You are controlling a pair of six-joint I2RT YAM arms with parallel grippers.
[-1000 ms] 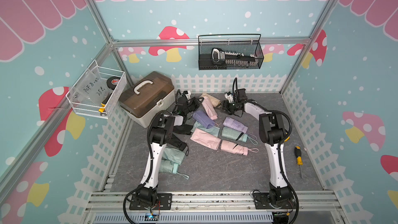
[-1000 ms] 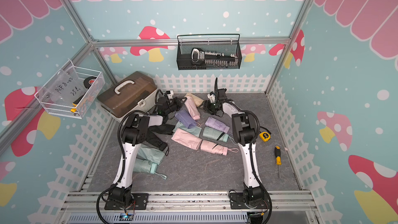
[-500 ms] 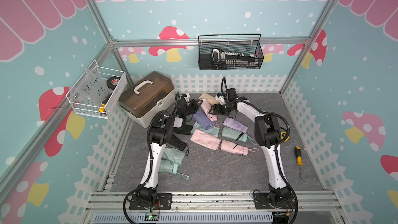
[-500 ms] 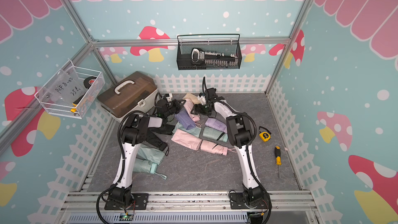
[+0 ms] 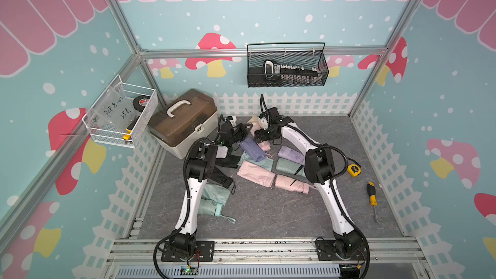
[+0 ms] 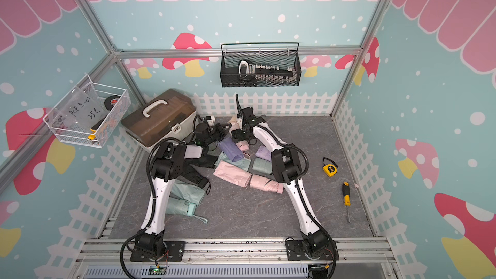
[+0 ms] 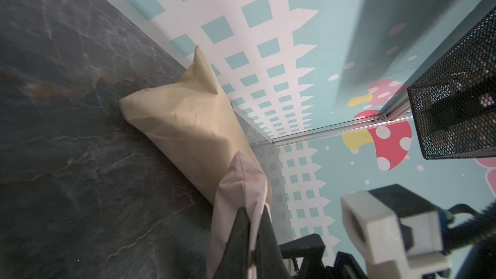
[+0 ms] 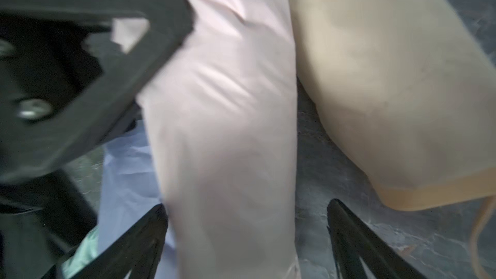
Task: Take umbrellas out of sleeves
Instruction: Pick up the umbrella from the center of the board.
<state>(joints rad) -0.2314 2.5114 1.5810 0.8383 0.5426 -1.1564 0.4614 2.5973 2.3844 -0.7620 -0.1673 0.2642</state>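
Pink sleeve: left hand clamped on its end as anchor; right hand spread astride it, ready to grip.

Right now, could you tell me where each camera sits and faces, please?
Both top views: high in front, looking down; left arm, right arm.
Left wrist: low, facing cream sleeve, back wall; left gripper pinches pink sleeve.
Right wrist: down onto pink sleeve; right gripper open astride it.
Shared: both wrist views show both sleeves.
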